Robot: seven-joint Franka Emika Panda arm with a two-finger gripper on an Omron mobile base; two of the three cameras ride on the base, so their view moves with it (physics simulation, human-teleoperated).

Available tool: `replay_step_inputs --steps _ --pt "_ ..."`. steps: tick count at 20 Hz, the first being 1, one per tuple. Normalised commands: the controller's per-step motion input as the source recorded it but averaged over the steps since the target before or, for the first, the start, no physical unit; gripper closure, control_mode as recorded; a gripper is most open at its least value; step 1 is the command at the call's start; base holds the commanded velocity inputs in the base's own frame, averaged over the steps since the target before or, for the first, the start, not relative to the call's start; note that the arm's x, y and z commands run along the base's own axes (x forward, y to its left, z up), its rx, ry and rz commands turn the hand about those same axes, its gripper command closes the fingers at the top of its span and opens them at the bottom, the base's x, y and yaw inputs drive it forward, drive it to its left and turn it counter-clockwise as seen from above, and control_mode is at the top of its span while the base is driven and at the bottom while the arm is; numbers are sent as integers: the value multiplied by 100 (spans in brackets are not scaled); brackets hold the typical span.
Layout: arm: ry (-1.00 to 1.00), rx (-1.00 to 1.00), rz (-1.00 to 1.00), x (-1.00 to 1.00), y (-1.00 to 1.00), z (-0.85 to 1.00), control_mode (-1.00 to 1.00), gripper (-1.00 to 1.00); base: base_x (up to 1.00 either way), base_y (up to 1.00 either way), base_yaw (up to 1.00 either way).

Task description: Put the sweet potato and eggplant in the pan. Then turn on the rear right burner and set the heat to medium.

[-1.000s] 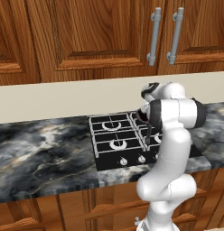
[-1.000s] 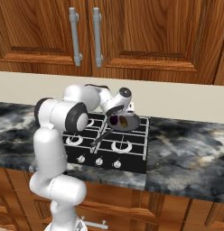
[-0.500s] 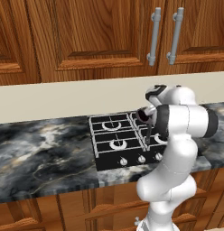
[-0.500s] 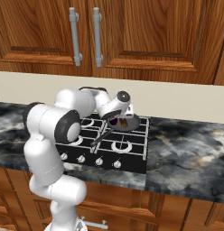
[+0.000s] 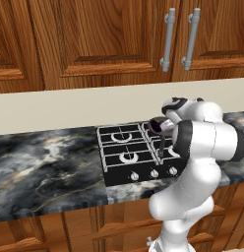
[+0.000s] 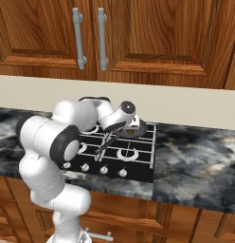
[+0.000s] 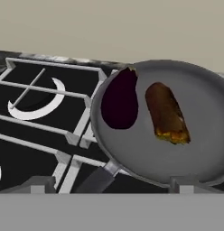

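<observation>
We find no readable text, labels, brands, numbers or signs in any view. Stove knobs at lower centre of right base view too small for us to make out markings.

Purple eggplant and sweet potato lie in pan.
</observation>
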Motion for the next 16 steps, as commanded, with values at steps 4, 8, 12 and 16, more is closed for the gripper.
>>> replay_step_inputs --steps 4,8,12,16 --pt "0 0 -8 -58 -8 0 -100 -100 0 0 0" --pt "1 0 -8 -57 -1 0 -100 -100 0 0 0" --pt "9 0 -9 -44 0 0 -100 -100 0 0 0" --pt "15 0 -10 -35 0 0 -100 -100 0 0 0"
